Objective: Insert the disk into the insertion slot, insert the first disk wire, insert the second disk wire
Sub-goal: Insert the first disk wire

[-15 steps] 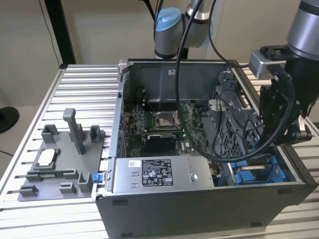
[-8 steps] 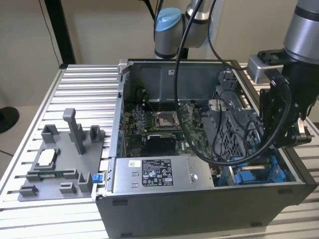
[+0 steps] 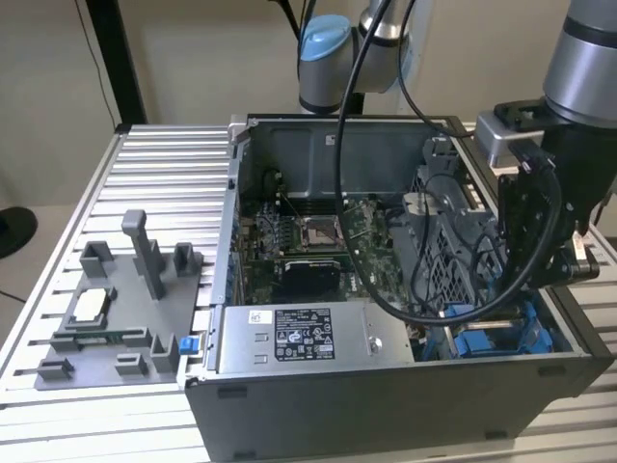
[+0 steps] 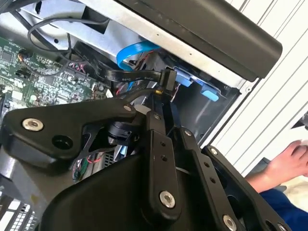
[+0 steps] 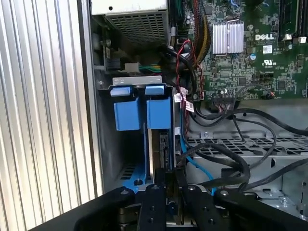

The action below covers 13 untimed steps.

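Arm [image 3: 578, 87] hangs near-vertical in the exterior view, its wrist down inside the computer case [image 3: 386, 405]. In the second wrist view the gripper [image 4: 162, 94] is clamped on the disk wire [image 4: 139, 76] at its rigid connector, probably the best hold, since the flat cable looks limp and light. In the first wrist view the disk [image 5: 159, 113] sits in the insertion slot [image 5: 137, 81].

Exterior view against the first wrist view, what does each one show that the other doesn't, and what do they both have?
Exterior view: the grey fixture tray on the slatted table, and the arm's blue-capped joint. First wrist view: a silver finned heatsink and a yellow-and-black wire bundle. Both: the blue drive carriers, the green motherboard, the slatted table.
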### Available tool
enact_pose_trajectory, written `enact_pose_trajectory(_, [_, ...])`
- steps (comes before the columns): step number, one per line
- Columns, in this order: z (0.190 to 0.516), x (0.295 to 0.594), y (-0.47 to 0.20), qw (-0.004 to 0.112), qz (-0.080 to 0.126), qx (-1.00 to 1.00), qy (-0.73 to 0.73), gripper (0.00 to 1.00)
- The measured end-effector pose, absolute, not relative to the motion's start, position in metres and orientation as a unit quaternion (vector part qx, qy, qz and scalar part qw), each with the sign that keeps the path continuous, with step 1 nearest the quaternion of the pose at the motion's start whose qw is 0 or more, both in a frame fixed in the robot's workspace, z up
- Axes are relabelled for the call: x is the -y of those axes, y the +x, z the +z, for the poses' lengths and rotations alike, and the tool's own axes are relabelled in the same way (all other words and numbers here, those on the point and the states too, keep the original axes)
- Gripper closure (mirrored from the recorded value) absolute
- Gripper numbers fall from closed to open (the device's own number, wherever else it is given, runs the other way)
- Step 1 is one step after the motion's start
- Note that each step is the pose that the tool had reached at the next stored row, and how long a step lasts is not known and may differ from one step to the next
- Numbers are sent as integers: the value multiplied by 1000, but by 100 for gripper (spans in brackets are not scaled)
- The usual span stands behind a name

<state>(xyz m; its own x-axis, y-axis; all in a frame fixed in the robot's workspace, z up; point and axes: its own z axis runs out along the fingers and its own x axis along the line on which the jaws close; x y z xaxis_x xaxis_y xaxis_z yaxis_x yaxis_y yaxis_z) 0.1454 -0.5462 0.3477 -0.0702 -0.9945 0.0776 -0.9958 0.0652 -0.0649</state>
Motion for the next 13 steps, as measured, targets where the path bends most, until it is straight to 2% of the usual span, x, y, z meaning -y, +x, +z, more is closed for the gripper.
enact_pose_trajectory(13, [342,546,145,6,50,730,682,100])
